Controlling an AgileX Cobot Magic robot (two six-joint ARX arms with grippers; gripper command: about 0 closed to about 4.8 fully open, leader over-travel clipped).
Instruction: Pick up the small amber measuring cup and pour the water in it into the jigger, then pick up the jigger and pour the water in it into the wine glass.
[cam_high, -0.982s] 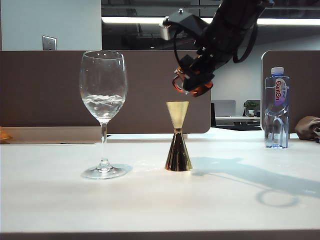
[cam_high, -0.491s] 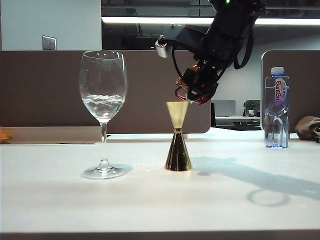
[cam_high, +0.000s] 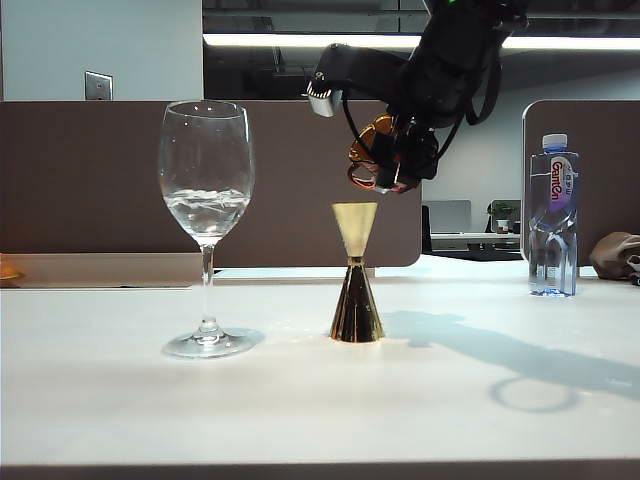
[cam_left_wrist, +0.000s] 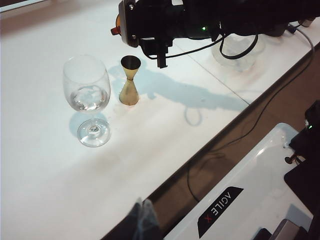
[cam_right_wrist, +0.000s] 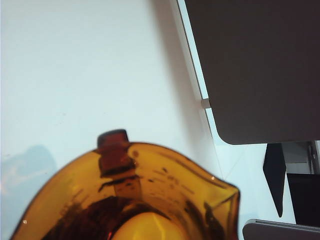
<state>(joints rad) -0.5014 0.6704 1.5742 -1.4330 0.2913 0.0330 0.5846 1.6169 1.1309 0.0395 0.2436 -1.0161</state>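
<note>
Right gripper (cam_high: 395, 160) clamped on small translucent amber glass measuring cup (cam_high: 375, 155), tipped over, hanging just above and slightly right of shiny gold hourglass jigger (cam_high: 356, 275), which stands upright on table. I'd nudge left. Left gripper out of shot, can't tell.

Exterior view: ceiling strip light (cam_high: 270, 40) bright and slightly blown out; bench (cam_high: 300, 400) evenly lit, near-white; arm's shadow falls to the right of the jigger (cam_high: 356, 272), soft-edged; gold highlights on its lower cone; wine glass (cam_high: 207, 225) sharp, with small glints on the bowl. Left wrist view: bench washed out toward the far edge; dark blurred shape at the lower border, out of focus. Right wrist view: small amber measuring cup (cam_right_wrist: 135, 200) fills the foreground, soft and backlit, glowing orange.
</note>
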